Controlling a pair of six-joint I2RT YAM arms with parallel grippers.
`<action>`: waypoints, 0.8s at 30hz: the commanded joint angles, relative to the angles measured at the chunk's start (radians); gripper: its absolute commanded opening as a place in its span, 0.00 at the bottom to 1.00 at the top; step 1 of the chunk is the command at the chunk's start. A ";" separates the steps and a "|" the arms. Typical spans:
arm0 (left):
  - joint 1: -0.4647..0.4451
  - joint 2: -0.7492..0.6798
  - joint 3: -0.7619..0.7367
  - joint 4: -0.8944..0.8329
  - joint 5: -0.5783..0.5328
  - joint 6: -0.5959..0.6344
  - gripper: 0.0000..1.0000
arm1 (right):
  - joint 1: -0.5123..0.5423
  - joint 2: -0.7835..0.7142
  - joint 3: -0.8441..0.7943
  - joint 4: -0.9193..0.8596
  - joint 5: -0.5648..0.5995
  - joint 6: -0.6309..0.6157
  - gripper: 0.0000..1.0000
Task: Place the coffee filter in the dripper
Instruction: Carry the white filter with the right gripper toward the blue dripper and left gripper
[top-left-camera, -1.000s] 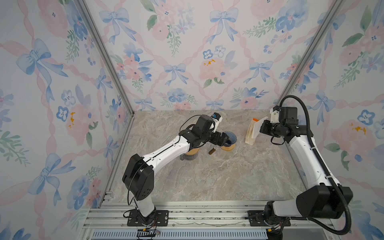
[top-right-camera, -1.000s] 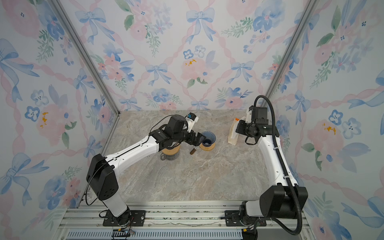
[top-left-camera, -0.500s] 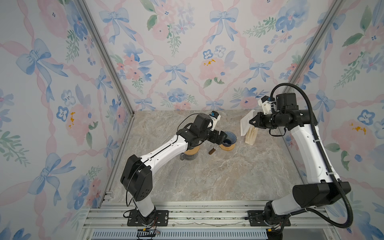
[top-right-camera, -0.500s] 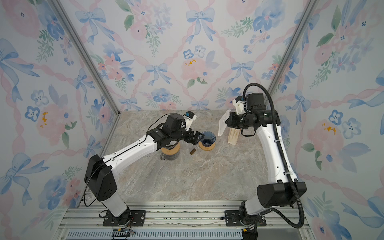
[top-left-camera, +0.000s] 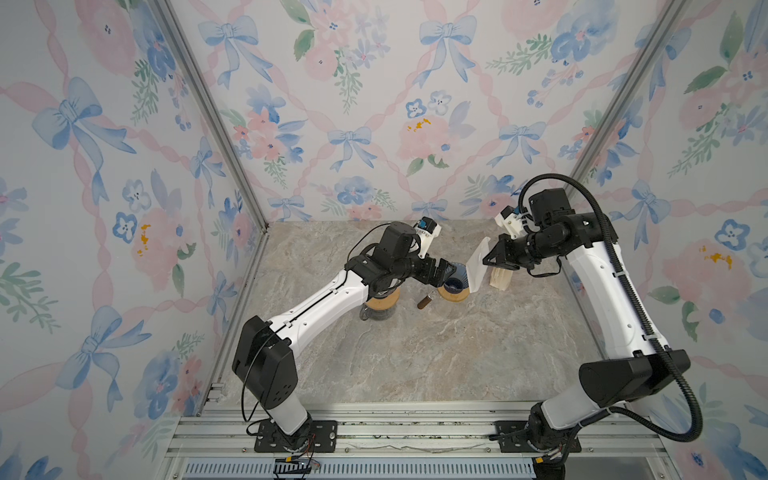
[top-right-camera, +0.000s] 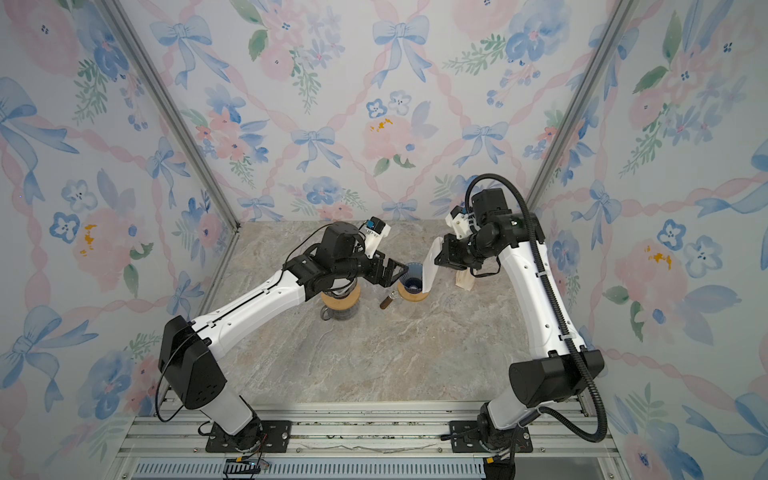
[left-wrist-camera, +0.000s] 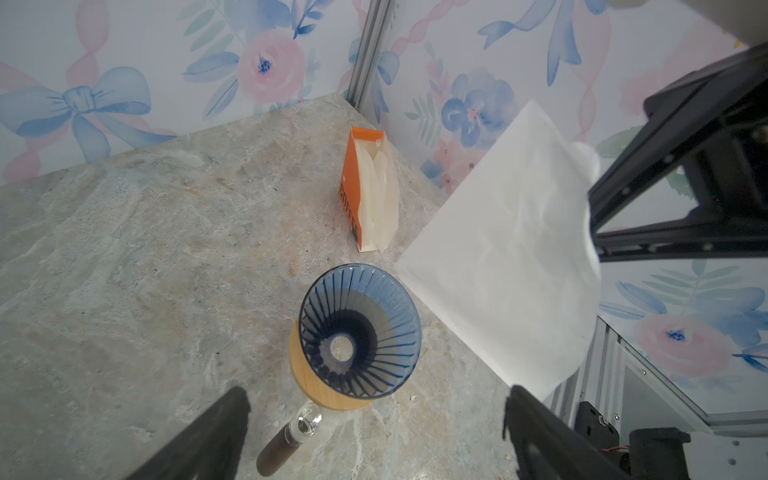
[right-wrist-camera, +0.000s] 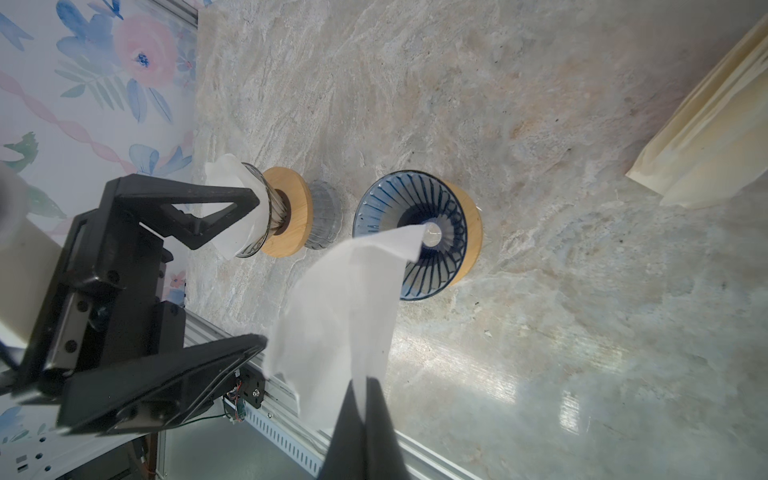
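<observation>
Marble top: filter edge at dripper rim (right claw pinching), left claw agape.

Mid-frame, the marbled table holds a carafe, a brown tube (perhaps a vial), a dripper and a filter packet.

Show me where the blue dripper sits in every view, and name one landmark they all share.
In a top view: blue dripper, mid-table towards the back wall.
In a top view: blue dripper, same spot.
Left wrist: blue dripper, lower centre, seen from above.
Right wrist: blue dripper, centre, partly behind the held coffee filter.
Shared landmark: the coffee filter pack, standing apart beside it.
</observation>
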 joint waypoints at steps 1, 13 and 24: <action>0.000 -0.009 0.046 0.035 0.050 -0.005 0.97 | 0.020 0.040 0.019 -0.039 -0.017 0.042 0.00; -0.022 0.073 0.095 0.057 0.118 -0.025 0.97 | 0.051 0.125 0.014 -0.004 -0.015 0.076 0.00; -0.015 0.164 0.116 0.053 0.098 -0.082 0.90 | 0.051 0.147 -0.023 0.019 -0.031 0.073 0.00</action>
